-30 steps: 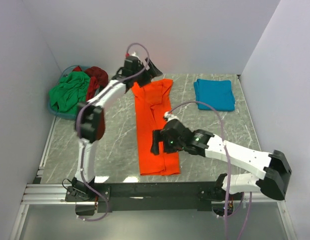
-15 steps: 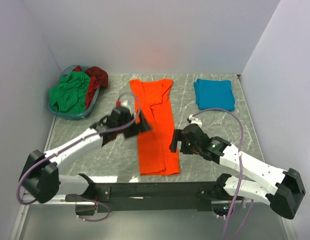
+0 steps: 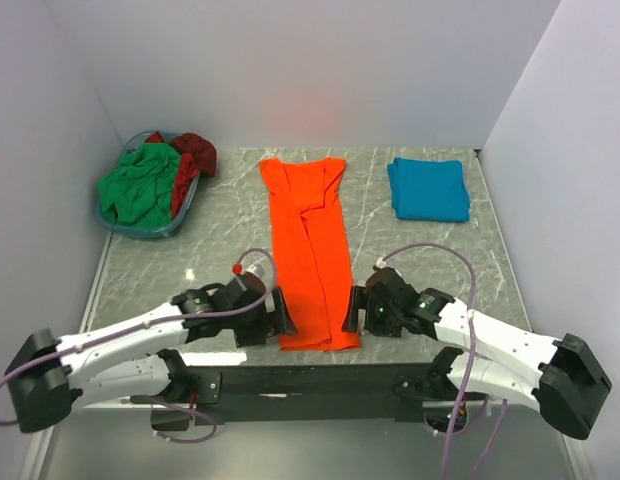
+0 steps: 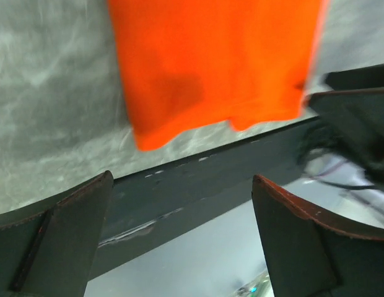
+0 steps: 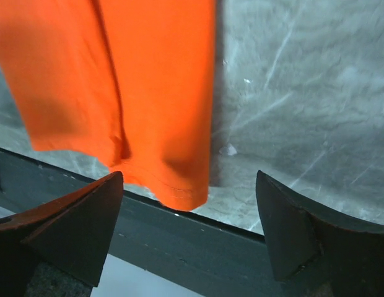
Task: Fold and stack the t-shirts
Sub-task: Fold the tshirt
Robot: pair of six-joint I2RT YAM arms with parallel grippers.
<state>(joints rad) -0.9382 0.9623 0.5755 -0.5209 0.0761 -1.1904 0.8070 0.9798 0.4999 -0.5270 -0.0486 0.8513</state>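
Note:
The orange t-shirt point(image 3: 310, 250) lies as a long narrow strip down the middle of the table, its hem at the near edge. My left gripper point(image 3: 277, 320) is open just left of the hem's near left corner point(image 4: 148, 133). My right gripper point(image 3: 354, 312) is open just right of the hem's near right corner point(image 5: 186, 192). Neither holds cloth. The teal t-shirt point(image 3: 428, 188) lies folded at the back right. The green t-shirt point(image 3: 140, 185) and the dark red t-shirt point(image 3: 193, 155) are heaped in the blue basket point(image 3: 155, 230).
The black rail point(image 3: 320, 380) runs along the table's near edge, just below the orange hem and both grippers. White walls close in the back and both sides. The basket stands at the back left.
The left arm has swung from the shirt's collar at the back down to the near left hem corner. The right gripper has moved off the shirt to the near right hem corner.

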